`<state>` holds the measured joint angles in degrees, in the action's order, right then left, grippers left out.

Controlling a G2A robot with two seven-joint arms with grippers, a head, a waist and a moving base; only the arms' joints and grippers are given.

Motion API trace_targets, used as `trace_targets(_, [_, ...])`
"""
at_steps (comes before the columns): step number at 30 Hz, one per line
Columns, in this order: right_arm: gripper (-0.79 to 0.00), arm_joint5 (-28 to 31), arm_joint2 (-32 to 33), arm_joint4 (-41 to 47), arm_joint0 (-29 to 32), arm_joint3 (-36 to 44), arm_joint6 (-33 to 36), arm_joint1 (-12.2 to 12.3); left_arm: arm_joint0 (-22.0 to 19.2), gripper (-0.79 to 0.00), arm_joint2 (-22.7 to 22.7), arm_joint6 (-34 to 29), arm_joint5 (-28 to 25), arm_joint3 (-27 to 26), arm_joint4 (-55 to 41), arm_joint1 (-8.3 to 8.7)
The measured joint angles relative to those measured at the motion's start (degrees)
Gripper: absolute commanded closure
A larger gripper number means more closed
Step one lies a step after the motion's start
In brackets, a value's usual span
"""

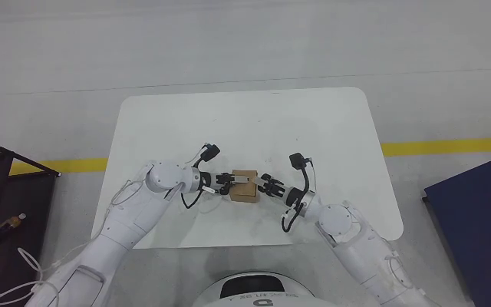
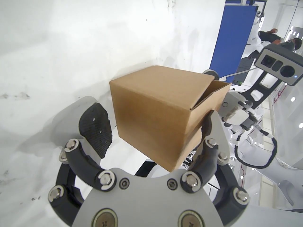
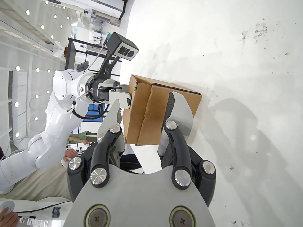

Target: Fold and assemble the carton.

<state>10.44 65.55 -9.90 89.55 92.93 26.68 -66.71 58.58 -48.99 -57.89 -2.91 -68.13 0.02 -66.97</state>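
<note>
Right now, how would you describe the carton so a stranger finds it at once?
On the white table, the left gripper and right gripper face each other. Between them sits the carton: a small cardboard box, the only brown thing on it.

floor [image 1: 245, 46]: grey, smooth | yellow stripe [image 1: 437, 146]: runs across floor | table [image 1: 176, 130]: white, rounded corners, scuffed | blue board [image 2: 233, 36]: upright past table edge | lights [image 3: 16, 68]: round, in rows

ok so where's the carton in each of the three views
Top view: carton on the white table, between left gripper and right gripper.
Left wrist view: carton at centre, right in front of that gripper.
Right wrist view: carton at centre, partly behind that gripper.
Shared landmark: the white table under it.
</note>
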Motion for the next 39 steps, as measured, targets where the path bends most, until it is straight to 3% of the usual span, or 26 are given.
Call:
trace_targets(4, [-0.376,-0.9,-0.3,0.3,-0.7,-0.9,0.3,-0.1,-0.1,-0.785,-0.1,0.0,-0.1,0.3,0.0,-0.02])
trace_targets(15, [-0.182,-1.4,-0.7,0.8,-1.7,-2.2,0.8,-0.2,-0.4,-0.785,0.3,-0.3,0.0,0.8,0.4,-0.18])
trace_targets(22, [-0.32,-1.2,-0.6,0.9,-1.8,-2.0,0.6,-0.2,-0.6,-0.785,0.4,-0.4,0.1,0.9,0.5,-0.25])
trace_targets(29, [-0.32,-1.2,1.3,-1.0,-1.5,0.4,-1.3,0.2,-0.4,-0.785,-1.9,0.1,-0.5,0.5,-3.5,-0.06])
trace_targets(30, [-0.274,-1.5,2.1,-1.6,-1.4,1.3,-1.7,0.3,-0.4,-0.785,-2.8,0.2,-0.7,0.4,-4.4,0.1])
trace_targets(31, [-0.172,-1.7,2.8,-2.2,-1.3,2.2,-1.9,0.4,-0.5,-0.785,-3.7,0.4,-0.9,0.3,-5.0,0.29])
trace_targets(32, [-0.015,-1.8,3.4,-2.8,-1.2,3.2,-2.1,0.5,-0.5,-0.785,-4.8,0.7,-1.1,0.2,-5.5,0.53])
trace_targets(35, [0.0,-1.9,4.6,-5.3,-0.6,7.3,-2.0,0.9,0.1,-0.785,-10.2,1.9,-1.7,-1.3,-6.9,1.91])
trace_targets(39, [0.0,-1.2,1.9,-8.5,-2.0,10.2,2.2,0.8,4.1,-0.785,-22.0,2.7,-1.7,-8.3,-8.2,4.88])
